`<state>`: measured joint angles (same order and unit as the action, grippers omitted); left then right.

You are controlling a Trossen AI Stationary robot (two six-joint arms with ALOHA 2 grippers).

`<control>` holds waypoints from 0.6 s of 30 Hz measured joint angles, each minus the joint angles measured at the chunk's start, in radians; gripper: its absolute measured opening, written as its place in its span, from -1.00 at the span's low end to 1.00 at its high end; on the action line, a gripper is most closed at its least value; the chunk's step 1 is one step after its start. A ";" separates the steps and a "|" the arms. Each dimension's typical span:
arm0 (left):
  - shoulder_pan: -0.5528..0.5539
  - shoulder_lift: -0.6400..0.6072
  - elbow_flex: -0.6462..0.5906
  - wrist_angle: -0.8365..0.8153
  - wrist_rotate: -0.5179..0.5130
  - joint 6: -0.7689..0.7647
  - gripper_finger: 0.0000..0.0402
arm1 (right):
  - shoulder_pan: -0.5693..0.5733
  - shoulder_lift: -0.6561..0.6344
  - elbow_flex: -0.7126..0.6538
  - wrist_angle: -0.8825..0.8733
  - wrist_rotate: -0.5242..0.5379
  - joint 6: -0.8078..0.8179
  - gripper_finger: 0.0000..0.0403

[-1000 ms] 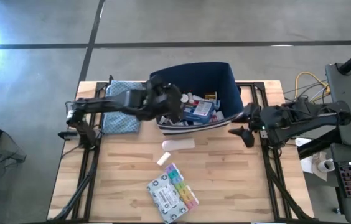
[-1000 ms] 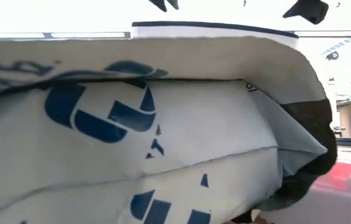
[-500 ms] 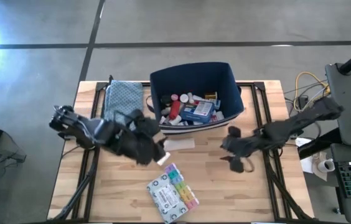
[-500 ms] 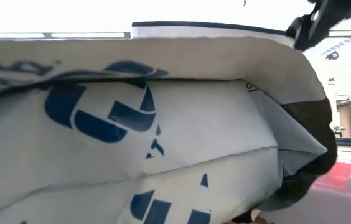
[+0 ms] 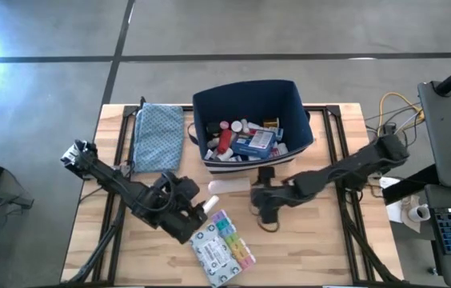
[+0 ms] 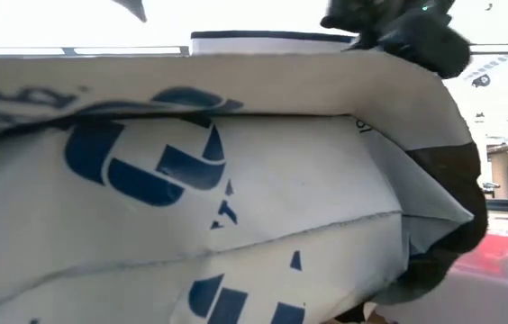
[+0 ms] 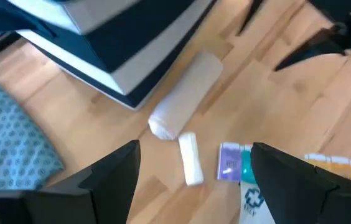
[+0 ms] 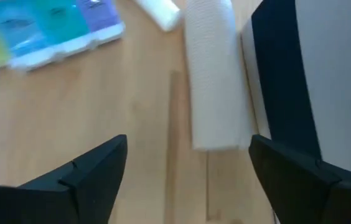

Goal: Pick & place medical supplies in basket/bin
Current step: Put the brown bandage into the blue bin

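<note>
The navy bin [image 5: 245,120] stands at the table's far middle with bottles and boxes inside. In front of it lie a white roll [image 5: 229,186], a small white tube [image 5: 209,206], the multicoloured pill organiser [image 5: 234,237] and a grey-white packet [image 5: 212,254]. My left gripper [image 5: 196,214] hangs open over the small tube [image 7: 190,158], which shows between its fingers, apart from them. My right gripper [image 5: 261,210] stands open to the right of the roll [image 8: 213,74], pointing at the roll's right end.
A blue patterned cloth [image 5: 159,136] lies left of the bin. In the low view a white packet with blue print [image 6: 200,189] fills nearly the whole picture; my right arm [image 6: 398,27] shows above it. Bare wood lies at the table's right and near left.
My left gripper has left the bin's left wall, gone toward the near edge and down, and now hangs by the small tube. My right gripper has come in from the table's right edge toward the middle and down, to the roll. No supply has moved.
</note>
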<state>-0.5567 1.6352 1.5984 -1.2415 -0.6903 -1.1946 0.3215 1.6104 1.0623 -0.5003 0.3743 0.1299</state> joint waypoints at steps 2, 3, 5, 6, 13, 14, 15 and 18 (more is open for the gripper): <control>-0.008 0.000 -0.013 0.000 0.003 -0.002 0.40 | -0.032 0.064 0.048 0.002 -0.008 -0.010 0.66; -0.010 0.000 -0.019 0.000 0.004 -0.003 0.40 | -0.049 0.095 0.071 -0.002 -0.013 -0.010 0.67; -0.013 0.000 -0.027 -0.001 0.006 -0.005 0.40 | -0.085 0.159 0.117 -0.015 -0.039 -0.017 0.69; -0.013 0.000 -0.029 0.000 0.009 -0.005 0.40 | -0.103 0.188 0.141 -0.024 -0.065 -0.025 0.70; -0.016 -0.001 -0.035 -0.012 0.009 -0.005 0.40 | -0.190 0.343 0.253 -0.026 -0.138 -0.059 0.66; -0.017 -0.001 -0.035 -0.014 0.010 -0.005 0.40 | -0.197 0.360 0.266 -0.033 -0.142 -0.058 0.65; -0.017 -0.001 -0.035 -0.017 0.010 -0.005 0.40 | -0.202 0.378 0.281 -0.044 -0.144 -0.058 0.63; -0.021 -0.002 -0.035 -0.037 0.011 -0.005 0.40 | -0.206 0.425 0.323 -0.088 -0.143 -0.046 0.61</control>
<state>-0.5774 1.6337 1.5639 -1.2784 -0.6798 -1.1992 0.1155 2.0350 1.3851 -0.5883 0.2311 0.0839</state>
